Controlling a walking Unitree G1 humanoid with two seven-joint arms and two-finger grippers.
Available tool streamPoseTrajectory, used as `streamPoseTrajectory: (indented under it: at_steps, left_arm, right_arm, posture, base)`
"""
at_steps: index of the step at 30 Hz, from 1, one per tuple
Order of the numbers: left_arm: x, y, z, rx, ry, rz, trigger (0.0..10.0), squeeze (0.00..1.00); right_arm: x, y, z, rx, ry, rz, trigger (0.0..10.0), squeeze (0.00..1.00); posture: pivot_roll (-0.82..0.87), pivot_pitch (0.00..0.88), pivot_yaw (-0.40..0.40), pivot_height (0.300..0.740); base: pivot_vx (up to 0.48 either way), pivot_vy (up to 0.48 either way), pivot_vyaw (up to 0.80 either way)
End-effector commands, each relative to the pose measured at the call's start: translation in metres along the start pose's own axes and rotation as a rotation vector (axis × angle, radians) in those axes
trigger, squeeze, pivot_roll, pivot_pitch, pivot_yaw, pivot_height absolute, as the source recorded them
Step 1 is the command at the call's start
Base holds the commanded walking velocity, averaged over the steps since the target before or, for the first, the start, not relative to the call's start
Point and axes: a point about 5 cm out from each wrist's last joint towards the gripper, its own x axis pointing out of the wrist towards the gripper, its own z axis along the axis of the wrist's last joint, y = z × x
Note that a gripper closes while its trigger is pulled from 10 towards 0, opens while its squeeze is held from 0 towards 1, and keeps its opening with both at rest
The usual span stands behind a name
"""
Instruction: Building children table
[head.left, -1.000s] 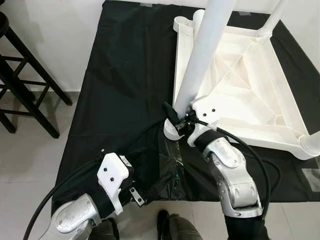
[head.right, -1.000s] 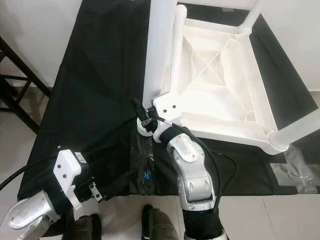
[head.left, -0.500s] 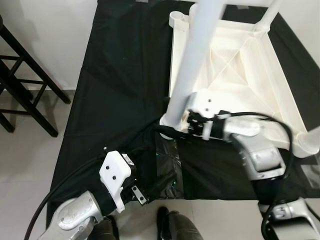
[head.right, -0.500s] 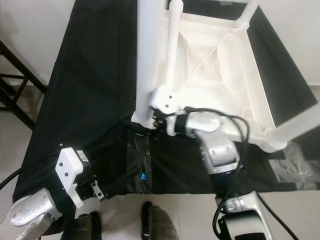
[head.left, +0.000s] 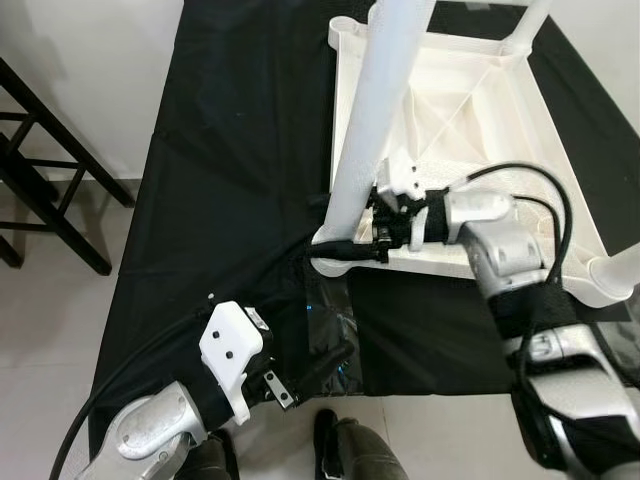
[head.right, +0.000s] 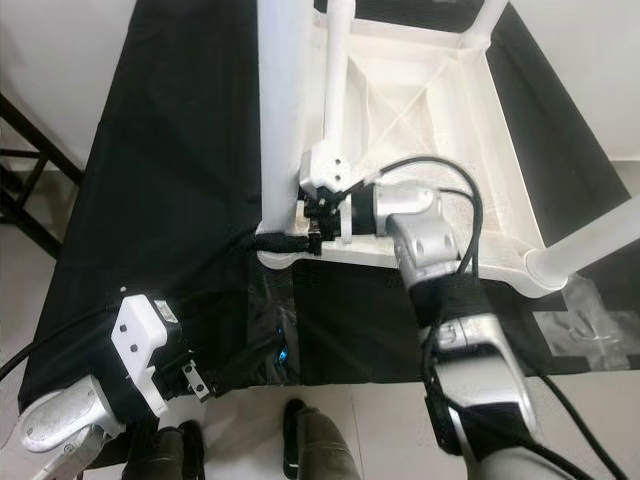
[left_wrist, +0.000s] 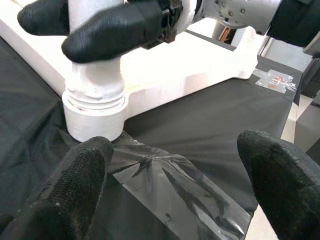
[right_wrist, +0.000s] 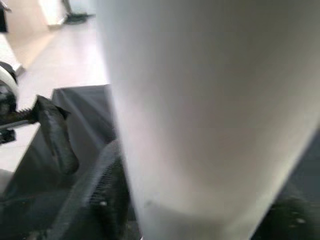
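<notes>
Three white legs already stand up from our upside-down table top (head.left: 480, 120). Our right gripper (head.left: 345, 252) pinches the near leg (head.left: 375, 110) low at its corner socket (left_wrist: 95, 117), likely still screwing it tight. Our left gripper (left_wrist: 170, 165) waits with fingers spread over the black cloth (head.left: 230, 170).

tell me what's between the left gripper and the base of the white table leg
A crinkled clear plastic wrapper on the black cloth lies between the left gripper and the leg, seen in the left wrist view.
</notes>
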Motion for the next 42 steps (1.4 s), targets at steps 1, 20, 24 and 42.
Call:
streamPoseTrajectory:
  at_steps: [1,20,24,42]
  left_arm:
    - [-0.002,-0.003,-0.003,-0.003,0.029,-0.007,10.0,0.00]
    - [-0.004,-0.004,-0.004,-0.022,0.033,-0.029,10.0,0.00]
    - [-0.003,-0.005,-0.004,-0.027,0.029,-0.035,10.0,0.00]
    - [-0.003,-0.003,-0.003,-0.028,0.027,-0.041,10.0,0.00]
  right_arm:
    - [0.003,0.003,-0.004,0.008,-0.009,0.071,0.0,0.00]
    - [-0.005,0.073,-0.070,0.069,0.316,-1.134,0.0,0.00]
    - [-0.001,0.083,-0.066,0.106,0.279,-1.074,0.0,0.00]
    - [0.012,0.050,-0.003,0.136,-0.113,-0.925,10.0,1.00]
  posture:
    - [0.16,0.266,-0.119,0.740]
    - [0.11,0.293,-0.099,0.740]
    - [0.10,0.282,-0.095,0.740]
    - [0.10,0.280,-0.085,0.740]
  base:
    - [0.000,0.000,0.00]
    - [0.000,0.000,0.00]
    - [0.000,0.000,0.00]
    - [0.000,0.000,0.00]
